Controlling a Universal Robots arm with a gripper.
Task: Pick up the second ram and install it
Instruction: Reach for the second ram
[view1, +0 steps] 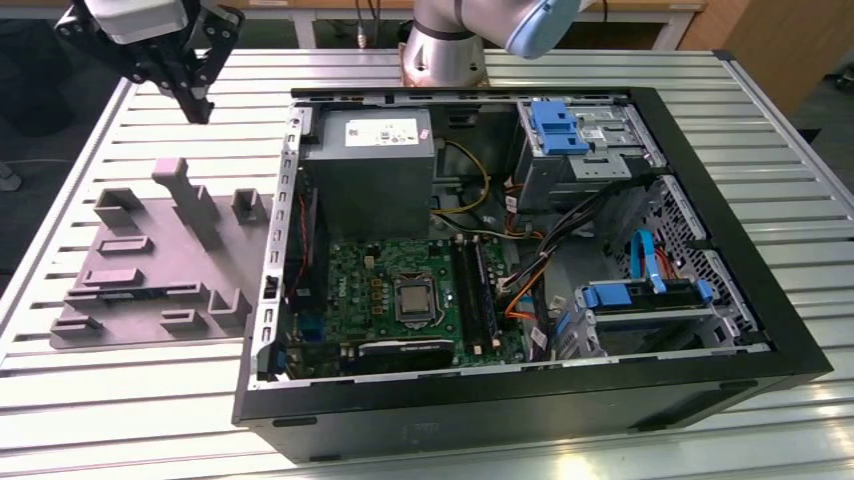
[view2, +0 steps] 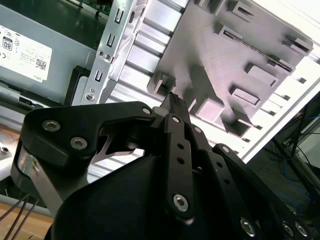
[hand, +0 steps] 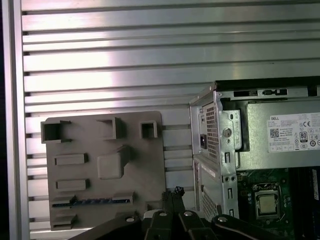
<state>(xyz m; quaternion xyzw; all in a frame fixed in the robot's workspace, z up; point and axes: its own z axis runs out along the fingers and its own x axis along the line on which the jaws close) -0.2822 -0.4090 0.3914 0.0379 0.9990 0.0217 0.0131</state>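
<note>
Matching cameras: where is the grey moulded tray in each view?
Exterior view: tray at the exterior view's left of the computer case.
First wrist view: tray beside the case, beyond the end effector.
Second wrist view: tray beyond the end effector.
Shared landmark: the labelled power supply.

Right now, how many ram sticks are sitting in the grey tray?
1. The second ram sits in a long slot of the grey tray, in the first wrist view; the claw covers a strip of tray there.

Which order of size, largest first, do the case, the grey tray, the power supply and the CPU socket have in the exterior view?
1. case
2. tray
3. power supply
4. CPU socket
No two look alike in size.
</note>
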